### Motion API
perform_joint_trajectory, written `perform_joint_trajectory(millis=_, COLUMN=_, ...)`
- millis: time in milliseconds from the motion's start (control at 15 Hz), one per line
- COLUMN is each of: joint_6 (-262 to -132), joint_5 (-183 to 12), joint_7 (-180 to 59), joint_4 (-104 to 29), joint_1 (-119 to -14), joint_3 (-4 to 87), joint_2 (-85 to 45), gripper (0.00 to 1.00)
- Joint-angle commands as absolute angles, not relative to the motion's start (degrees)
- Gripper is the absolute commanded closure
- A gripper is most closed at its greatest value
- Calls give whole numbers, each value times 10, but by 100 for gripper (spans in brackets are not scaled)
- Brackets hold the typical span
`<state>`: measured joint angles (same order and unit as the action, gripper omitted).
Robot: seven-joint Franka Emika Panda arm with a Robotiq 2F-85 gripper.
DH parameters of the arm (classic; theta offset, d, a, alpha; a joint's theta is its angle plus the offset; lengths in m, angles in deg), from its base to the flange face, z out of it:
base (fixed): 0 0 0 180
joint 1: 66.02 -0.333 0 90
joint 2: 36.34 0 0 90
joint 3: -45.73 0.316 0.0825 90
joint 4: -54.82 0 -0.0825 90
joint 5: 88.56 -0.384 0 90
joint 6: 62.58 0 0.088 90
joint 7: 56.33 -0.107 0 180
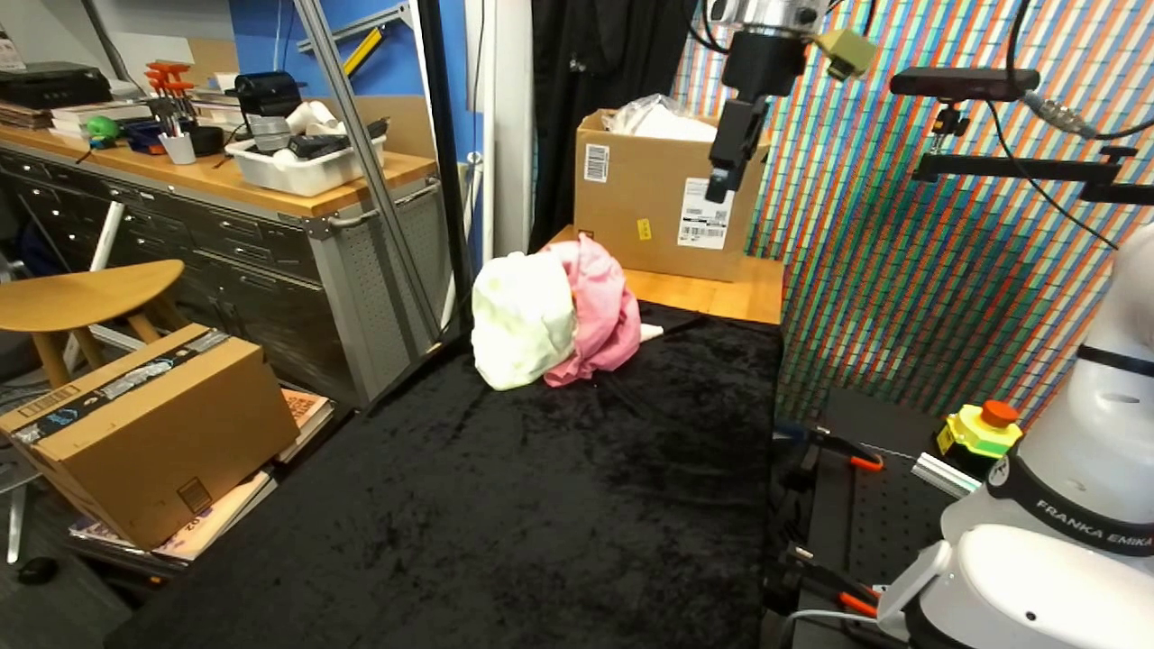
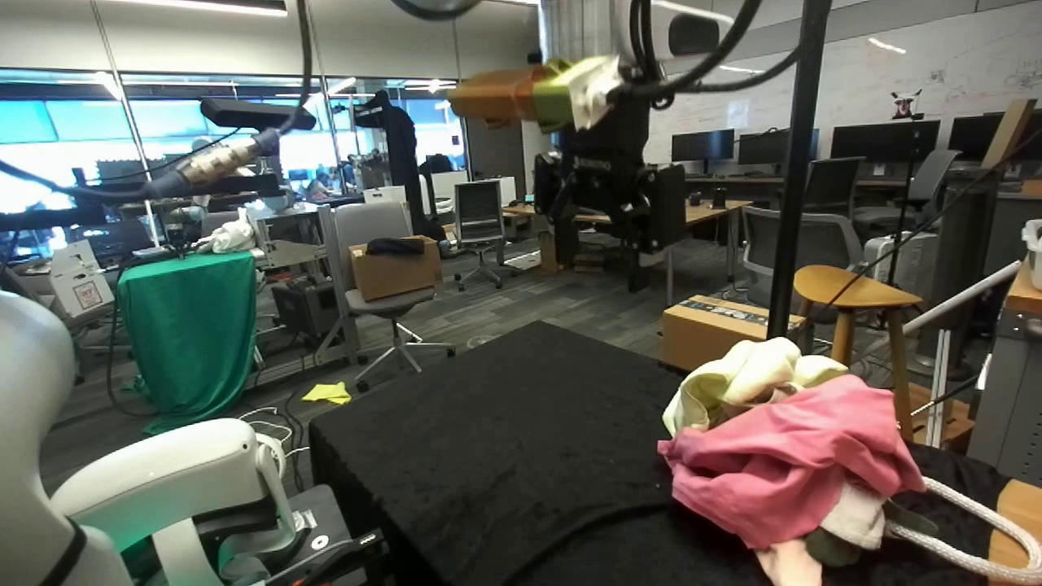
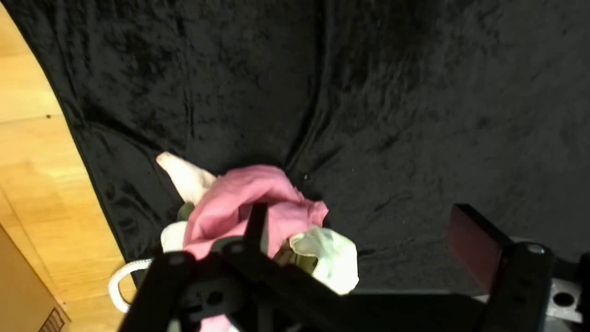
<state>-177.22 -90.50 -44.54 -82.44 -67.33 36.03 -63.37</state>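
Hovering with jaws apart, the gripper [image 3: 359,219] holds nothing; centring over the pink cloth [image 2: 781,464] before lowering should help.

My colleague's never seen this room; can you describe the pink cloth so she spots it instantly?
Find the wide black cloth, then its end nearest the open cardboard box. There lies the pink cloth, bunched up against a pale yellow-green cloth. Its rose colour sets it apart from that pale neighbour and the black beneath.
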Motion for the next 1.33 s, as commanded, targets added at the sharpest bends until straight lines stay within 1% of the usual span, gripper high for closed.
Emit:
perform_joint_trajectory(millis=0, joint_6=-1650, joint_5=-912, joint_7=-366, joint_4=-806, joint_1=-653, joint_3=337, joint_2=-713, gripper=0)
perform_joint_trajectory(millis=333, joint_6=-1618, joint_5=-913, joint_7=-318, joint_4=-803, joint_1=-651, joint_3=313, joint_2=-769, gripper=0)
perform_joint_trajectory(millis=733, joint_6=-1615, joint_5=-929, joint_7=-312, joint_4=-818, joint_1=-673, joint_3=332, joint_2=-801, gripper=0)
perform_joint_trajectory(millis=1000, joint_6=-1638, joint_5=-994, joint_7=-335, joint_4=-829, joint_1=-687, joint_3=338, joint_2=-806, gripper=0)
perform_joint_trajectory(millis=1067, joint_6=-1621, joint_5=-966, joint_7=-322, joint_4=-818, joint_1=-678, joint_3=339, joint_2=-789, gripper=0)
perform_joint_trajectory(millis=1267, joint_6=-1623, joint_5=-982, joint_7=-325, joint_4=-821, joint_1=-680, joint_3=340, joint_2=-791, gripper=0)
